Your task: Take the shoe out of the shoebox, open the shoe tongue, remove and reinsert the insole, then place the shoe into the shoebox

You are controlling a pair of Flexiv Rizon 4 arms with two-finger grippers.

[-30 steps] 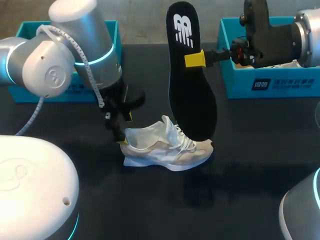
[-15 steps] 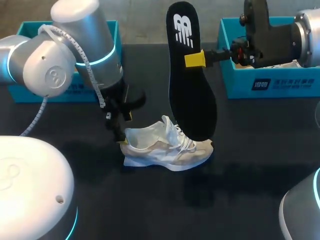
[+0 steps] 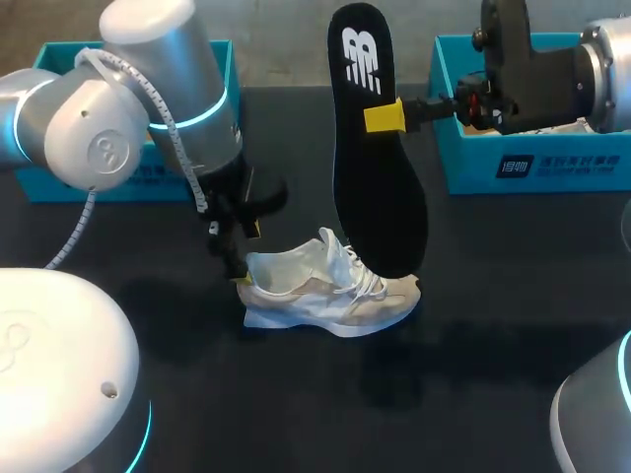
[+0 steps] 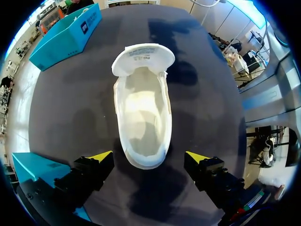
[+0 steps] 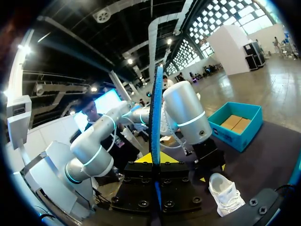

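Head view puts the shoe (image 3: 330, 291) on its sole mid-table, toe toward 3 o'clock. It is cream and white with loose laces. From the left wrist view its tongue is folded forward and the footbed is bare, presumably to keep the mouth free for reinsertion. At the shoe's 12 o'clock the black insole (image 3: 375, 158) hangs on end, broad end down near the laces, pinched at mid-length by the right gripper (image 3: 385, 116). The left gripper (image 4: 148, 157) straddles the heel, fingers spread and seemingly not touching. A teal shoebox (image 3: 532, 168) sits at 2 o'clock.
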